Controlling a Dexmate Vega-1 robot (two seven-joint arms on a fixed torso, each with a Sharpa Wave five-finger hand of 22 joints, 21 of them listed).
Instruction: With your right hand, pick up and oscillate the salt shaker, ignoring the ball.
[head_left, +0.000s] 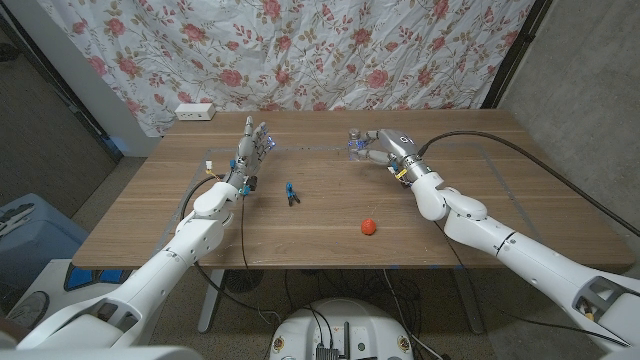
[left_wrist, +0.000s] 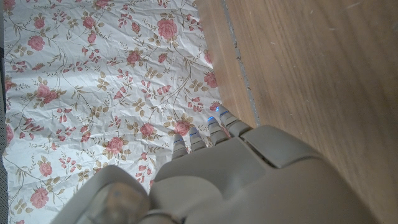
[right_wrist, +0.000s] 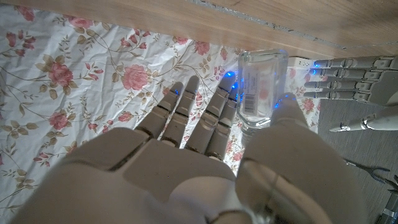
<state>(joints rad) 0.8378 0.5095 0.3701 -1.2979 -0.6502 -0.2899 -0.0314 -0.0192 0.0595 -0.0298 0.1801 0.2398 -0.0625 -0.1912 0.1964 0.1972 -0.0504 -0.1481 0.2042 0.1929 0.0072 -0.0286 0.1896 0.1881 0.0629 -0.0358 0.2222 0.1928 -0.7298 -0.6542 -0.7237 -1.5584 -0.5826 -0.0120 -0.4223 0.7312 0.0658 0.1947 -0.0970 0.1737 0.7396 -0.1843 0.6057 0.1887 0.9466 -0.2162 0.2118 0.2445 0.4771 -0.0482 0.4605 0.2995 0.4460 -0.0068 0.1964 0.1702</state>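
A: Nearest to us on the wooden table (head_left: 300, 235) we see the red ball (head_left: 369, 227), alone on bare wood, well apart from both hands.

B: A little farther, left of centre, we find a small blue tool (head_left: 291, 193) (too small for us to name it). Beyond it the left hand (head_left: 251, 148) stands on its edge, fingers straight and close together, nothing in them.

A: We agree. In the left wrist view that left hand (left_wrist: 249, 168) reaches toward the floral curtain (left_wrist: 106, 81), its fingertips (left_wrist: 211, 127) side by side and bare.

B: Farther right, near the far edge, we see the right hand (head_left: 385, 148) at the salt shaker (head_left: 355, 143). The shaker is upright and is held up in the air, well above the wood.

A: In the right wrist view the clear salt shaker (right_wrist: 262, 84) sits between the thumb and the fingers (right_wrist: 217, 118) of the right hand (right_wrist: 186, 168). The thumb touches the glass; the fingers lie straight against it. Together they hold it.

B: Behind everything, we see the curtain (head_left: 300, 50) and a white power strip (head_left: 195, 112) at the far left.
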